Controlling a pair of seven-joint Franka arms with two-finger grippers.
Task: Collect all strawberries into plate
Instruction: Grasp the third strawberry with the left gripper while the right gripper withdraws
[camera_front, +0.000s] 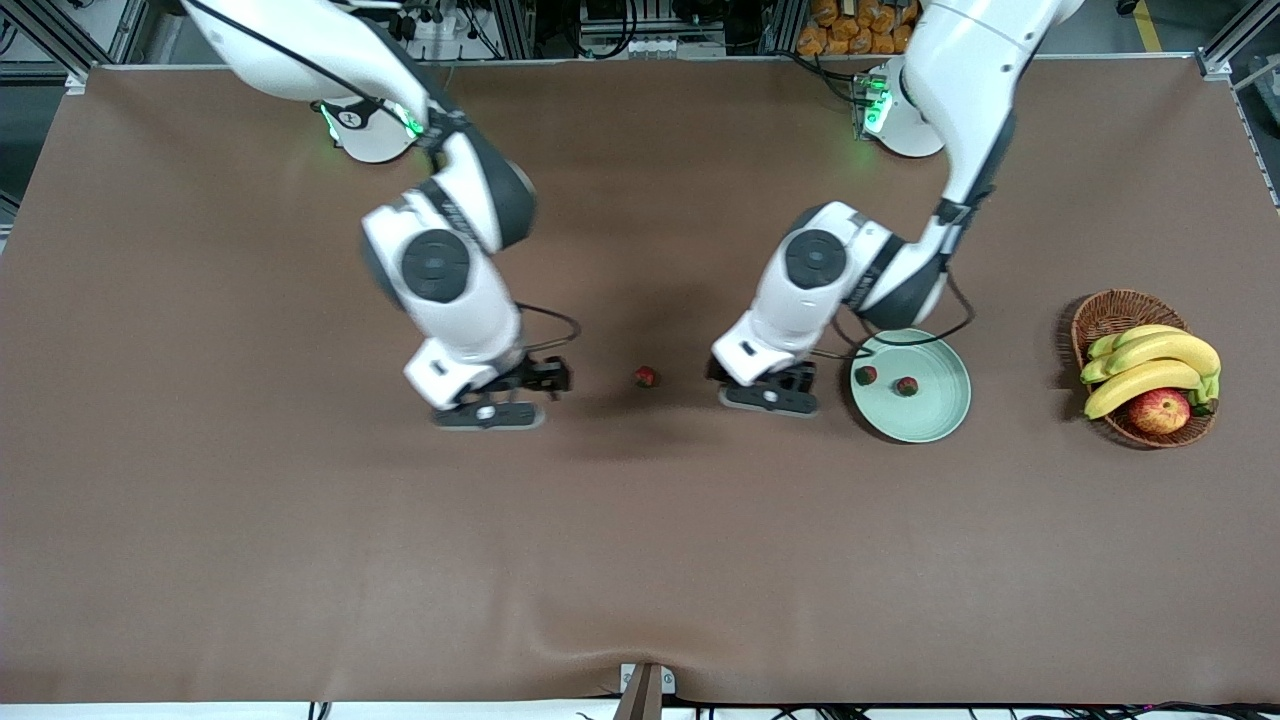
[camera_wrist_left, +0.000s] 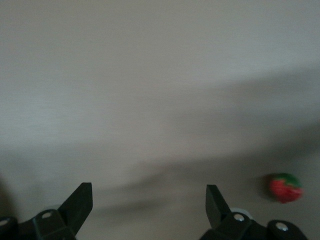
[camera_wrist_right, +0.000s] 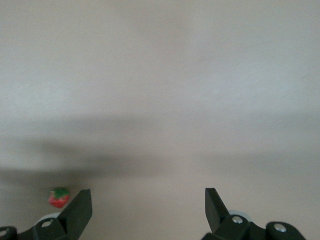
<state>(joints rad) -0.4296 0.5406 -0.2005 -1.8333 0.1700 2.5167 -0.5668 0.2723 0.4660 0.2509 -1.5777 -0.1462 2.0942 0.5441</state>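
Note:
One strawberry lies on the brown table between my two grippers, apart from both. It also shows beside my open left gripper as a small red strawberry, and beside my open right gripper as a strawberry. Two strawberries lie in the pale green plate. The left gripper hangs low beside the plate, on the side toward the right arm's end. The right gripper hangs high over bare table. Nothing is between either pair of fingers.
A wicker basket with bananas and an apple stands at the left arm's end of the table, apart from the plate. A wide stretch of brown table lies nearer the front camera.

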